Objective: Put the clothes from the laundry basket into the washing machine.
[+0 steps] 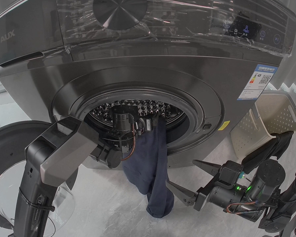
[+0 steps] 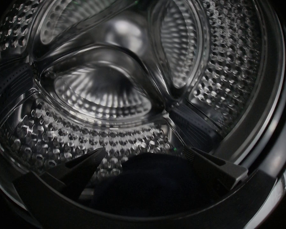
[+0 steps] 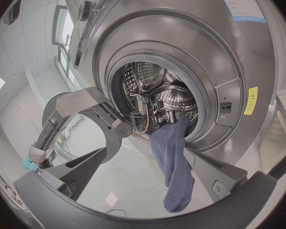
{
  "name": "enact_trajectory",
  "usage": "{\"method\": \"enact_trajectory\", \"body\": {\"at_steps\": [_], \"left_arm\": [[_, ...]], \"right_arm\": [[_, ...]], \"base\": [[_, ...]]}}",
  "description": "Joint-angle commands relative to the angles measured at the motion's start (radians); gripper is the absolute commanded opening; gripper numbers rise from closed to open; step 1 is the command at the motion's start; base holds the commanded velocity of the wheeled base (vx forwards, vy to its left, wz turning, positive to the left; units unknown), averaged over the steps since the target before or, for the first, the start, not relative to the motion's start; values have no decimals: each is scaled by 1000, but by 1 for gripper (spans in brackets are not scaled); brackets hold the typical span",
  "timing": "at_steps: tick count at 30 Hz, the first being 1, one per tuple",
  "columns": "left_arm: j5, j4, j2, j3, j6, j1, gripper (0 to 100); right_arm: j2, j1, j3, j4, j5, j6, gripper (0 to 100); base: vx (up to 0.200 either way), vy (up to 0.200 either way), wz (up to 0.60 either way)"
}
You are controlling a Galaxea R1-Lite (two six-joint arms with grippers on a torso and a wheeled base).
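**A:** Where are we with the laundry?

**B:** Mid-load. The left pincer is inside the drum of the washing machine, with its fingers spread wide. A lump of the dark blue garment lies between them, down by their roots, but as far as I can judge they aren't pinching it.

**A:** So it's in?

**B:** Only partly — most of it hangs behind that pincer, over the door rim and down toward the floor.

**A:** And the right pincer?

**B:** Wide open and empty, with the hanging tail just in front of its tips.

**A:** What's next?

**B:** I'd say that tail has to be lifted and fed in through the opening. Then it's on to the laundry basket behind the right pincer — another dark piece drapes over its edge.
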Motion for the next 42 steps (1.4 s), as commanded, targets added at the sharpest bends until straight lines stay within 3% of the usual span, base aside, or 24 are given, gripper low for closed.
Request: {"method": "enact_trajectory", "body": {"at_steps": [1,10,11,23,29,34,40,41,42], "left_arm": [[-43,3,-163,211,4,-55,100],[-96,4,-155,319,16,-74,100],[-96,4,-146,316,17,-72,0],[-89,-8,-98,211,14,-43,0],[-4,-29,-31,-100,-7,14,0],[5,-3,43,-327,-18,32,0],[6,7,54,-382,-42,35,0],[6,7,54,-382,-44,35,100],[12,4,52,-370,-44,34,100]], "right_arm": [[3,1,-2,0,0,0,100],[2,1,-2,0,0,0,100],[2,1,-2,0,1,0,100],[3,1,-5,-2,1,1,100],[3,1,-10,-2,1,1,100],[3,4,-10,-2,3,1,100],[-1,3,-10,-2,3,1,100],[-1,3,-10,-2,3,1,100],[0,3,-10,-2,3,1,100]], "base": [[0,0,0],[0,0,0],[0,0,0],[0,0,0],[0,0,0],[0,0,0],[0,0,0],[0,0,0],[0,0,0]]}}
